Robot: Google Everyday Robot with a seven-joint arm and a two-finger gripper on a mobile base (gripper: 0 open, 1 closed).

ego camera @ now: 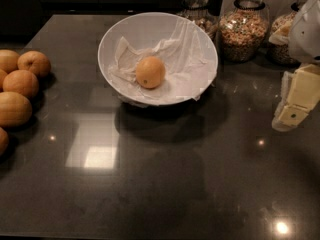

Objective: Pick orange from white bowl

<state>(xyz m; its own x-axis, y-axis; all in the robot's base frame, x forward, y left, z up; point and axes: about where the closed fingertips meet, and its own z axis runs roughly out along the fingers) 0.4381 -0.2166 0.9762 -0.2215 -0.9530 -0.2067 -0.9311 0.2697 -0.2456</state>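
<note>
The orange (150, 72) is round with yellow-orange skin and a small dark stem dot. It lies on crumpled white paper inside the white bowl (196, 31), which stands at the back middle of the dark counter. My gripper (296, 104) hangs at the right edge of the view, above the counter, well to the right of the bowl and apart from it. It holds nothing that shows.
Several loose oranges (19, 83) lie grouped at the left edge of the counter. Glass jars of grains (244, 28) stand behind and right of the bowl. The dark counter (165, 184) stretches in front of the bowl.
</note>
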